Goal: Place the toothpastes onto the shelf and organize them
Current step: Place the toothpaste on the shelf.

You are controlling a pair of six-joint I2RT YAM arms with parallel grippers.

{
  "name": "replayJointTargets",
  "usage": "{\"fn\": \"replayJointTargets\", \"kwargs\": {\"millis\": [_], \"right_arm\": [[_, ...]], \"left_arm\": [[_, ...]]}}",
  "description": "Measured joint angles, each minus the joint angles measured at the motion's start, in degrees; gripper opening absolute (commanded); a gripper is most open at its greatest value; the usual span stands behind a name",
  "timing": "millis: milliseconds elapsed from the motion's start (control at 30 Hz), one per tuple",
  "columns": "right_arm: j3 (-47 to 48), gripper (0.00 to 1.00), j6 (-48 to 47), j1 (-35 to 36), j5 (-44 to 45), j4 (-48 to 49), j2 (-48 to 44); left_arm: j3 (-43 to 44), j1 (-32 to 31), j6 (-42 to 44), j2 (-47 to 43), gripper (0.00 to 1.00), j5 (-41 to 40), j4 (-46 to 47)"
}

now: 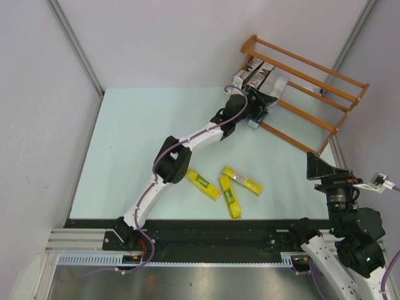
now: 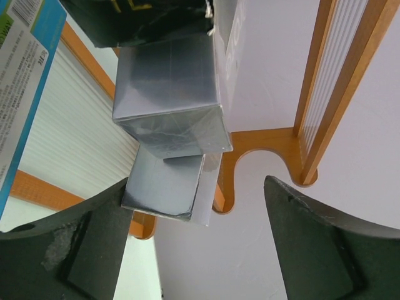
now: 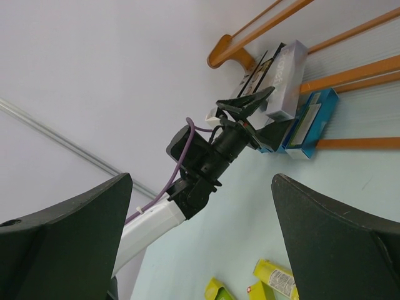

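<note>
The orange-brown shelf [image 1: 312, 87] stands at the far right of the table. Silver-grey toothpaste cartons [image 1: 270, 79] lie on its left end, with blue cartons [image 1: 256, 120] below them. My left gripper [image 1: 257, 100] is open and empty at those cartons. In the left wrist view its jaws [image 2: 194, 212] stand wide apart below the ends of two silver cartons [image 2: 169, 106], with a blue carton [image 2: 25, 81] at the left and the shelf's side frame [image 2: 262, 147] behind. Three yellow cartons [image 1: 230, 197] lie loose on the table's near middle. My right gripper [image 1: 322, 167] is open and empty.
The pale green table [image 1: 137, 144] is walled by grey panels at the left, back and right. The left arm [image 1: 187, 147] stretches diagonally across the middle. The right wrist view shows that arm [image 3: 206, 156], the shelf rails [image 3: 350, 75] and three yellow cartons [image 3: 275, 278].
</note>
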Motion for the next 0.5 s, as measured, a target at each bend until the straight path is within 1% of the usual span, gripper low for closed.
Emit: {"fn": "replayJointTargets", "kwargs": {"millis": [67, 100, 200, 267, 500], "right_arm": [[0.0, 1.00, 0.0, 0.0, 0.0, -0.1, 0.0], [0.0, 1.00, 0.1, 0.0, 0.0, -0.1, 0.0], [0.0, 1.00, 0.2, 0.0, 0.0, -0.1, 0.0], [0.0, 1.00, 0.2, 0.0, 0.0, -0.1, 0.0], [0.0, 1.00, 0.2, 0.0, 0.0, -0.1, 0.0]], "left_arm": [[-0.6, 0.0, 0.4, -0.3, 0.74, 0.0, 0.0], [-1.0, 0.0, 0.5, -0.5, 0.65, 0.2, 0.1], [-2.7, 0.0, 0.8, -1.5, 0.54, 0.4, 1.0], [-3.8, 0.0, 0.8, -2.1, 0.51, 0.7, 1.9], [-4.9, -0.3, 0.7, -2.5, 0.52, 0.9, 3.1]]}}
